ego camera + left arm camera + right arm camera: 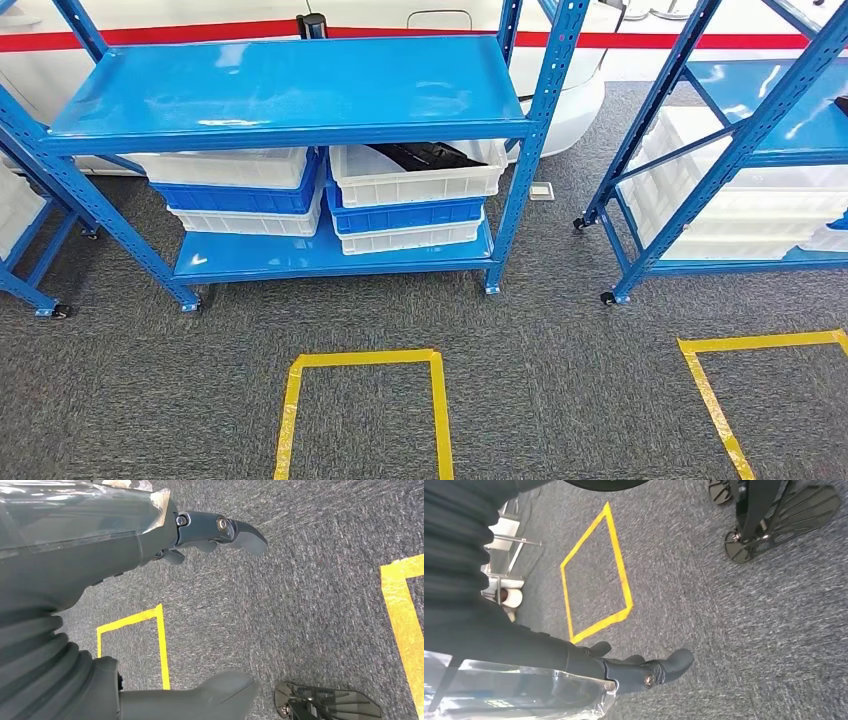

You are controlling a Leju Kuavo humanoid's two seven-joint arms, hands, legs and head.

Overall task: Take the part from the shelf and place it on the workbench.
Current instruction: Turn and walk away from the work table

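The blue shelf [290, 90] stands in front of me on the grey carpet [540, 380]. The dark part [425, 153] lies in the top white bin [415, 178] on the right side of the shelf's lower level, under the top board. A yellow tape square [365, 405] is on the carpet just in front of the shelf. My left hand [125, 545] hangs over the carpet, fingers spread, holding nothing. My right hand [589, 672] hangs there too, fingers apart and empty.
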